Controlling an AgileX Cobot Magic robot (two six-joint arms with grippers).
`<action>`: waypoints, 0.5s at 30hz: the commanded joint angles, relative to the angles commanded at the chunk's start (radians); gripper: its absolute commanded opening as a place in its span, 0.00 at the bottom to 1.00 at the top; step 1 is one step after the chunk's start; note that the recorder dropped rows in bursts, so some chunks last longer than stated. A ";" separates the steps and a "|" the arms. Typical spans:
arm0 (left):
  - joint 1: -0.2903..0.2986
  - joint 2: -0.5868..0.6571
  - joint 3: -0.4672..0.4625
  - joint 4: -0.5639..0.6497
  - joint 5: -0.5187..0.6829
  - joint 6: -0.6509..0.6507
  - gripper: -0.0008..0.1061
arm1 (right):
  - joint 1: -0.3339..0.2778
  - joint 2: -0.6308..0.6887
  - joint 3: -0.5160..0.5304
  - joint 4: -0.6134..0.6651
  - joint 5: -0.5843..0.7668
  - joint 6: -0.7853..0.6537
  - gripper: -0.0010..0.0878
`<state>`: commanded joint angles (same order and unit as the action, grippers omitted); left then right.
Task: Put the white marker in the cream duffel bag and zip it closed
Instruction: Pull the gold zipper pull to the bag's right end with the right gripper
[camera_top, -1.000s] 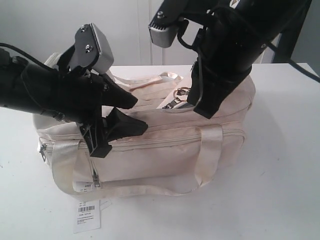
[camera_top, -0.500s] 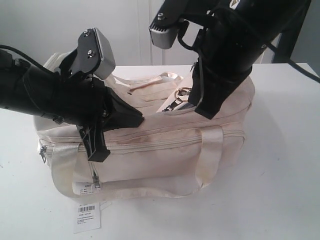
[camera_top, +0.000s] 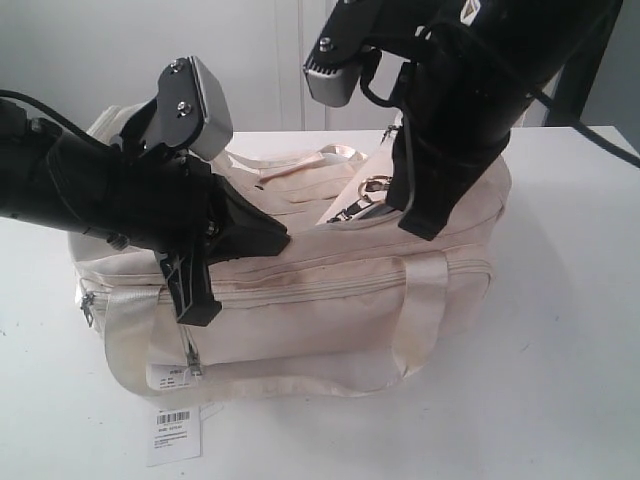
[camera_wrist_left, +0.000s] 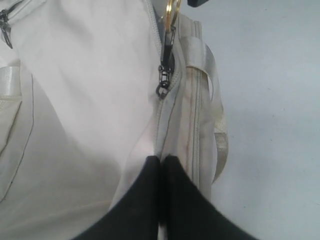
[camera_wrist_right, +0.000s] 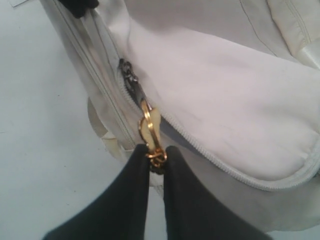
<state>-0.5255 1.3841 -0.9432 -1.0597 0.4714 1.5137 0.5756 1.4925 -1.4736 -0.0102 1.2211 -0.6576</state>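
Your right gripper (camera_wrist_right: 157, 150) pinches the gold zip pull (camera_wrist_right: 149, 122) on the cream bag (camera_top: 330, 310). Your left gripper (camera_wrist_left: 162, 162) is shut, empty, against the bag's cloth.

Cream duffel bag (camera_top: 330, 300) was soft matt cloth. Zip pull (camera_wrist_right: 148, 120) was glossy gold metal. Fingers (camera_wrist_right: 125, 200) were matt black. Bench (camera_top: 560, 380) was smooth white.

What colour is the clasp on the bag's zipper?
Gold. The clasp shows best in the right wrist view.
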 joint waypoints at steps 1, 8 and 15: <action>0.000 0.000 0.000 0.000 0.000 0.000 0.01 | 0.000 0.000 0.000 -0.002 0.000 0.000 0.01; 0.000 0.000 0.000 0.000 0.000 0.000 0.01 | 0.000 0.000 0.000 -0.047 0.000 0.015 0.01; 0.000 0.000 0.000 0.021 0.000 -0.016 0.01 | -0.043 0.000 0.000 -0.050 0.000 0.017 0.01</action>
<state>-0.5255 1.3841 -0.9432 -1.0391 0.4714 1.4981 0.5327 1.4925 -1.4736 -0.0599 1.2211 -0.6402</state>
